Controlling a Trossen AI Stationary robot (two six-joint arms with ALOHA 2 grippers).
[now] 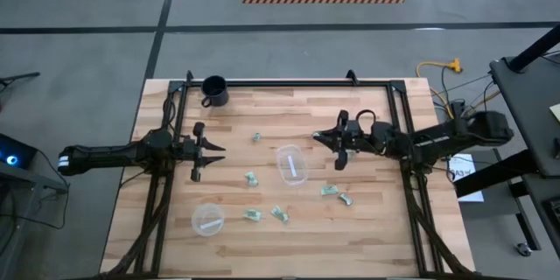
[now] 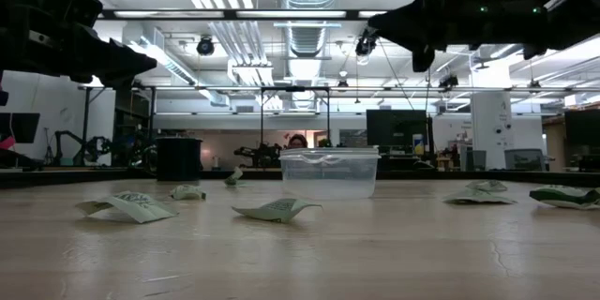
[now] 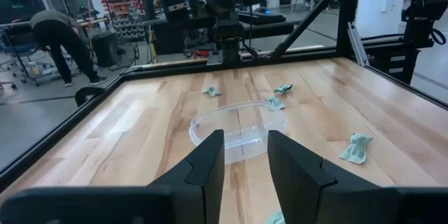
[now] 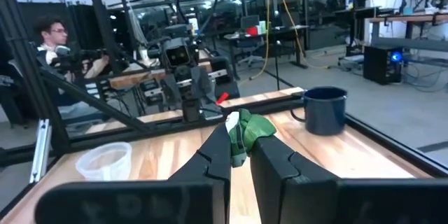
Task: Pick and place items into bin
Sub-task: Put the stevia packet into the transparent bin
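Plainly the step in hand is the carry; the right gripper (image 4: 239, 145) hangs above the table (image 1: 376, 232) near its middle, just beside the deep, clear rectangular container, and its jaws are pressed together on one pale-green and white wrapped piece (image 4: 246, 129), which stands up between the fingertips with most of its wrapper free above the pinch; the clear cup (image 1: 207, 220) stands well apart from it, past the container and toward the near edge on the left arm's side

To do this well I would keep the pinch firm and carry the piece to just above the rectangular container; then centre over its mouth, come down close to the rim, and only there let the jaws part, since so light a wrapper may cling to a finger or flutter aside; the container looks light too, so a nudge to its wall could tip it

The left gripper (image 3: 245, 148) waits over the left side of the table, jaws partly spread with nothing between them; other wrapped pieces (image 1: 252, 178) lie scattered around the container, and a dark mug (image 4: 324, 110) sits at the far edge
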